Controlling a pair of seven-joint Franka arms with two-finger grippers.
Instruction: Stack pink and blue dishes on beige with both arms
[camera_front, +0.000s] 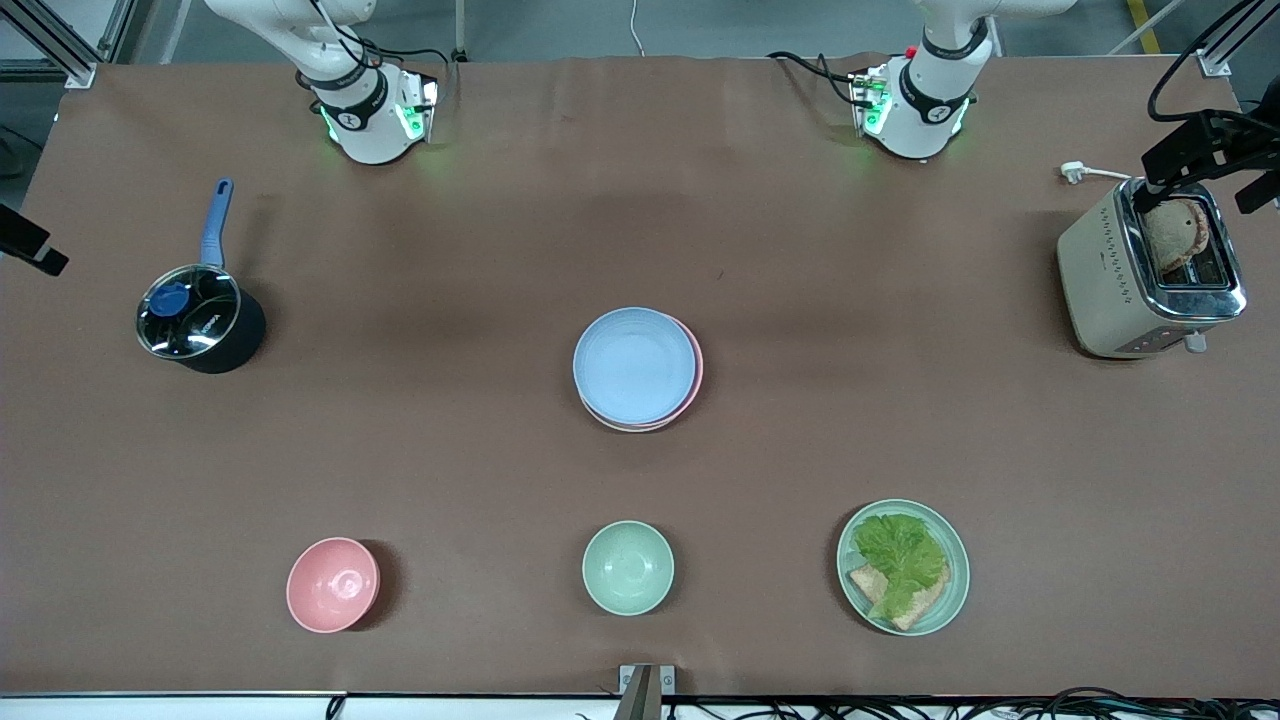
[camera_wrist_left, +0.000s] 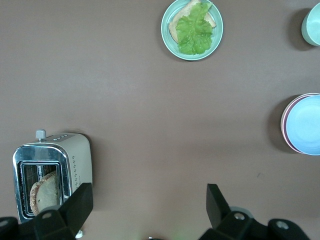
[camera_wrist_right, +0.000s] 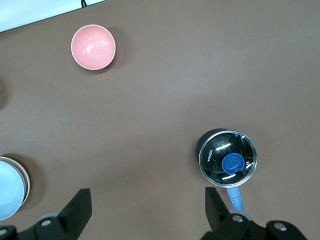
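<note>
at the middle of the brown surface the three plates sit in one pile: the blue plate on top, the pink plate showing as a thin rim under it toward the left arm's end, and the beige plate peeking out as a pale sliver at the pile's edge nearest the front camera. the pile is a little staggered, not perfectly lined up.

both arms are drawn back and wait near their bases along the surface's robot edge. the left pincer hangs high over the surface's left-arm end, fingers spread wide with nothing between them; its wrist view looks down on the toaster. the right pincer hangs high over the right-arm end, likewise released and empty, with the saucepan under its view.

the saucepan, black with a glass lid and blue handle, stands near the right-arm edge. the toaster, with a slice of bread in one slot, stands near the left-arm edge. along the camera edge are a pink bowl toward the right arm's end, a mint-green bowl in the middle, nearer the front camera than the pile, and a mint-green plate carrying toast and lettuce toward the left arm's end. all are well apart from the pile.
</note>
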